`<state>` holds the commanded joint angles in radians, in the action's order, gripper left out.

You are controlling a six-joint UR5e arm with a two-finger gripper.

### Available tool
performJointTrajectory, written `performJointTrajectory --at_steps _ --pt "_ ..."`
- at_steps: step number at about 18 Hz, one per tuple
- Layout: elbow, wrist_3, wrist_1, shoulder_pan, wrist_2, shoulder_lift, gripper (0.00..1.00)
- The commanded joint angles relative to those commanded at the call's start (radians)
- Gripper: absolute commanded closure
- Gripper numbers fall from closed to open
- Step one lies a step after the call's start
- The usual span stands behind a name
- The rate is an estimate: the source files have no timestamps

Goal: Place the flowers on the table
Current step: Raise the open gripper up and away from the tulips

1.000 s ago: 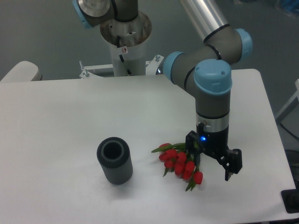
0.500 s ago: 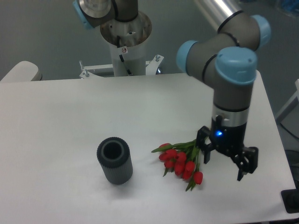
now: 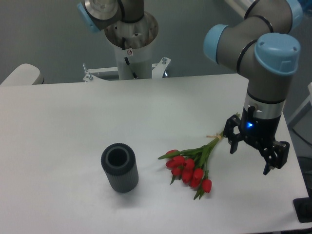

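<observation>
One bunch, the flowers (image 3: 189, 168), flat on table (image 3: 73, 126), left of spread, empty tool (image 3: 249, 155).

One bunch of flowers (image 3: 191, 168) lay on the one white surface (image 3: 73, 126), with roughly nine red blooms (a few overlapped, so the count was not exact). There was one dark ribbed vase (image 3: 119, 167), and one gripper (image 3: 249, 158) with two fingers.

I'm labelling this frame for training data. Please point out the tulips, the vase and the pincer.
tulips (image 3: 187, 170), fixed camera view, on the red flower heads
vase (image 3: 121, 175), fixed camera view, on its ribbed outer wall
pincer (image 3: 251, 157), fixed camera view, midway between its open fingertips
</observation>
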<state>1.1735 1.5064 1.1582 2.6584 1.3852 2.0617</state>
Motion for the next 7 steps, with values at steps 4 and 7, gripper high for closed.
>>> performJointTrajectory --at_steps 4,7 --pt "0.008 0.002 -0.002 0.006 0.000 -0.002 0.00" --pt "0.008 0.002 -0.003 0.006 0.000 -0.002 0.00"
